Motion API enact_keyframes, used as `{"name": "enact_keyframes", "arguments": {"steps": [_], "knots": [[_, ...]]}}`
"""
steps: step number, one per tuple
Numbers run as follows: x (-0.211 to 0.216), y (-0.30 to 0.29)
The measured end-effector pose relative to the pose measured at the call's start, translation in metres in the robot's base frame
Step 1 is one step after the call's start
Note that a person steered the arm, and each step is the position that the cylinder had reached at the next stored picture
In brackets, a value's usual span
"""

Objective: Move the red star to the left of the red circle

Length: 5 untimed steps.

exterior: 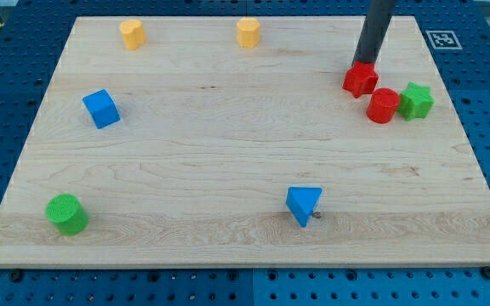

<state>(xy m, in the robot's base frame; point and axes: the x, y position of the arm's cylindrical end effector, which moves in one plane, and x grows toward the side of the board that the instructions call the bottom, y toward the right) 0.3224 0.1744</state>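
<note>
- Red star (360,80) placement is our concern, and we begin with the biggest thing: the wooden board (228,153), lying on a blue perforated table (7,289), with the task's blocks crowded toward the view's upper right.
- We have no jaws to open or close, only a dark rod; our tip (364,64) rests at the top edge of the red star, touching it or nearly so.
- At the view's bottom left stands the green cylinder (66,213); the blue triangle (304,205) sits at bottom centre and the blue cube (101,109) at mid-left, all well apart from the work.
- The red circle (383,105) is just below and right of the star, close against it, with the green star (415,101) touching its right side.
- Two yellow blocks (132,34) (247,32) stand along the top edge.
- We judge the star already up-left of the circle; a gentle push downward, kept off the circle, should bring it level on the left.
</note>
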Motion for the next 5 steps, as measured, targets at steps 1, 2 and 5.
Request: {"name": "enact_keyframes", "arguments": {"steps": [1, 2, 5], "knots": [[0.0, -0.001], [-0.002, 0.008], [-0.005, 0.042]]}}
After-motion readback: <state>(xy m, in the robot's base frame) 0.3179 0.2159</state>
